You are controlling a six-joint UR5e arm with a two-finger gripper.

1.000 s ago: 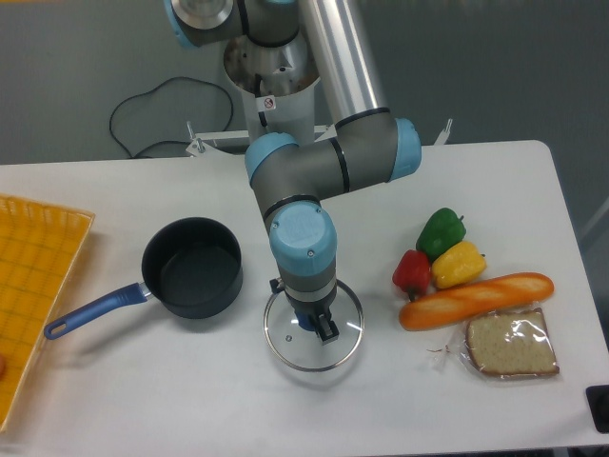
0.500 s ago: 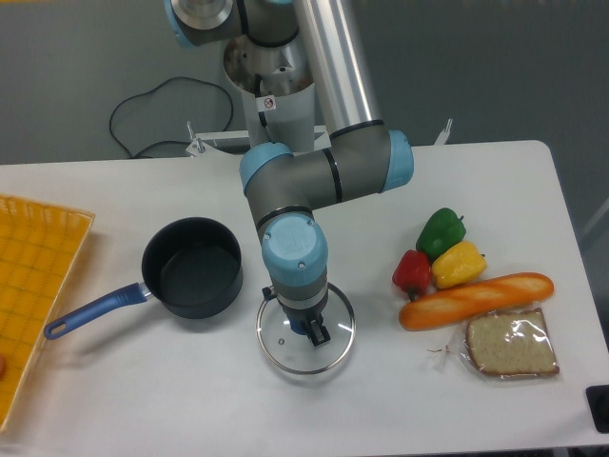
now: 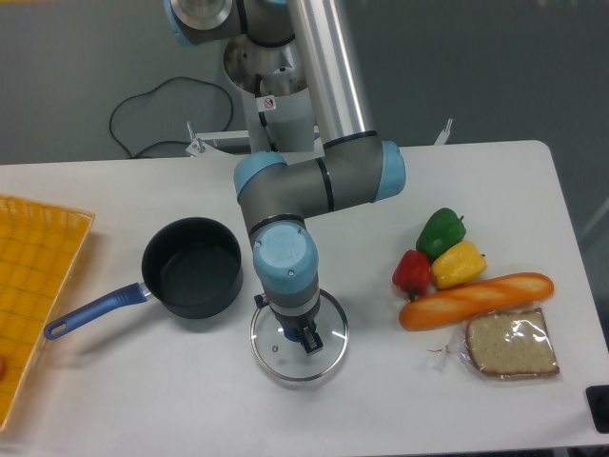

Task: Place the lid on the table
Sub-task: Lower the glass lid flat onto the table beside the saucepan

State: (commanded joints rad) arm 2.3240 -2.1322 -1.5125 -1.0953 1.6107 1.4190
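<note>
- Camera view: the tool [image 3: 306,338] grips the lid [image 3: 298,336] by its knob, and both have drifted left toward the saucepan [image 3: 192,266], low over the desk [image 3: 143,400]; release looks close.

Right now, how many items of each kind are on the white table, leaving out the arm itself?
Peppers: 3 (green, red, yellow)
Bread: 2 (baguette, bagged slice)
Saucepan: 1
Glass lid: 1, under the gripper
Yellow tray: 1, at the left edge
Total: 8
</note>
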